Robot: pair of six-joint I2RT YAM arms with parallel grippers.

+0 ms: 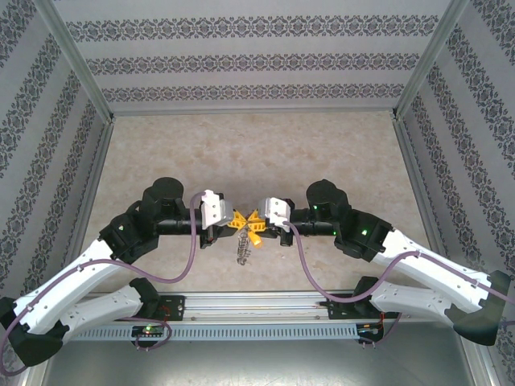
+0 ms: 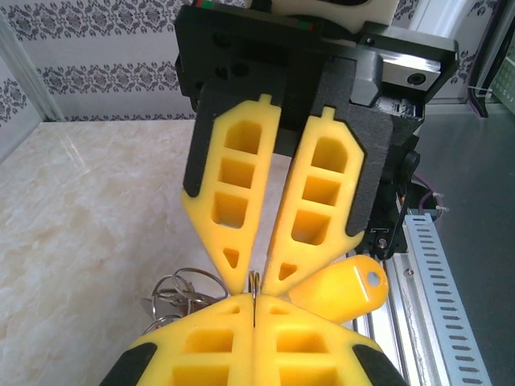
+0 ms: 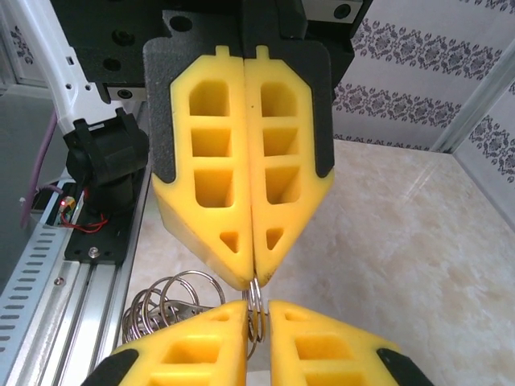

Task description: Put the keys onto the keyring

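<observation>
Two grippers, one keyring and one key, listed from the lens outward. Left gripper (image 2: 253, 310): fingers pressed flat together at the bottom of its wrist view, with a sliver of silvery wire nipped at the seam. Keyring (image 3: 154, 312): several thin metal split-ring loops bunched in a loose coil. One loop is clamped in the left gripper and the rest sags below and to one side; whether the lowest loops touch the table cannot be told. Handling, by estimate: very light, hard and springy, slick under the fingers, apt to swivel or slip if the pinch slackens. Best taken on the flat of a single loop near its split end, leaving that end free for threading. Right gripper (image 2: 256, 277): tip to tip with the left, fingers angled into a narrow V, tips still slightly apart, closing on the same loop. Yellow-orange key (image 2: 342, 291): small rigid piece with a hole at its outer end, tucked just beside and beneath the right gripper's fingers. Whether it is already on the wire cannot be told. By estimate light, stiff and not fragile; hold by the broad body with the hole exposed. Arms: both rise from the aluminium rail (image 1: 257, 304) at the near edge, elbows out, forearms turned inward, wrists facing each other over the near middle of the marble-patterned table (image 1: 265, 153).
</observation>
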